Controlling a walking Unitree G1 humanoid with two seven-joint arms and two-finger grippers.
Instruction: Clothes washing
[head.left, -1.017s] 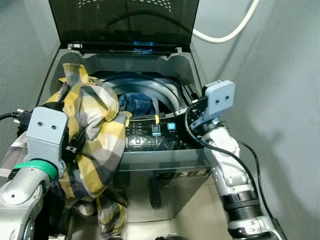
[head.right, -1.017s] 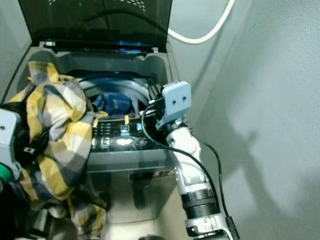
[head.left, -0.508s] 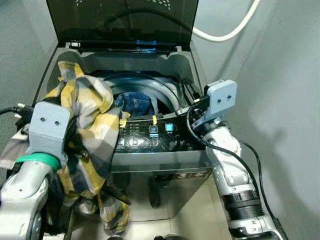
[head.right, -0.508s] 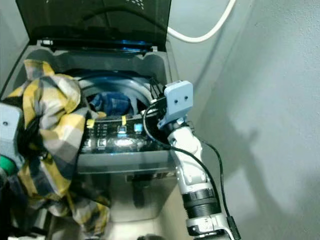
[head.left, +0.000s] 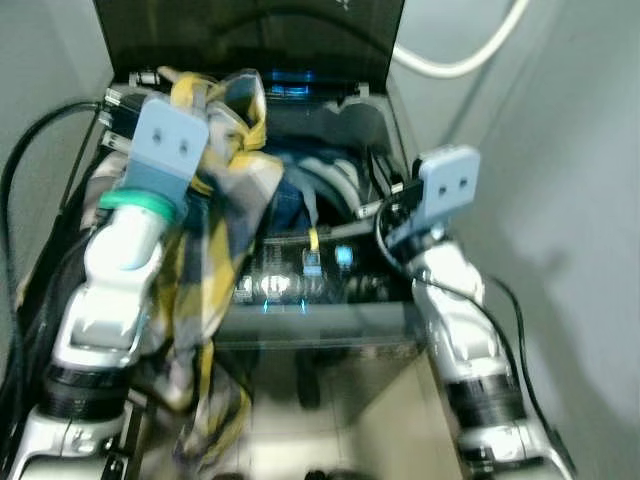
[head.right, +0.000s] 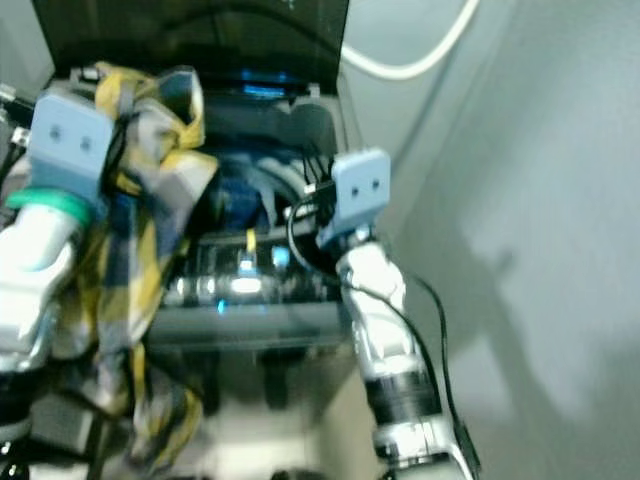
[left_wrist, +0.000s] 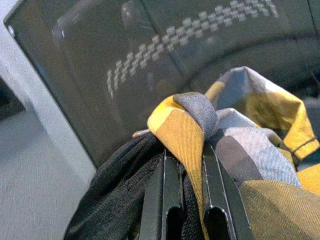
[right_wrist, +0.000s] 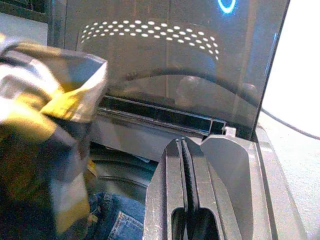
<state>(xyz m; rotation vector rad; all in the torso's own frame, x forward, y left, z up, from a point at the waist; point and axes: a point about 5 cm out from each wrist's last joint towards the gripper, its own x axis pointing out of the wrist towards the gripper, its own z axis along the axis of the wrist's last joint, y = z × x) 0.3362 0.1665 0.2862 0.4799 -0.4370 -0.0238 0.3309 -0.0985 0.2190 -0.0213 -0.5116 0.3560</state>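
Left claw (left_wrist: 185, 172), clamped on plaid shirt (head.left: 215, 200), now higher over washer (head.left: 320, 320); right claw (right_wrist: 182, 165) together.

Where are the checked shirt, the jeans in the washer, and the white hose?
checked shirt (left_wrist: 260, 150), left wrist view, on the grey-and-yellow fold beside the fingers.
jeans (right_wrist: 117, 222), right wrist view, on the blue denim inside the drum.
white hose (head.left: 470, 60), left eye view, on its curve against the wall.

A yellow-and-grey plaid shirt (left_wrist: 235, 145), bunched with a black garment (left_wrist: 115, 200), is pinched in the left hand (left_wrist: 190, 165), hanging below it over the open washing machine (head.left: 330, 300) holding jeans (right_wrist: 117, 220).
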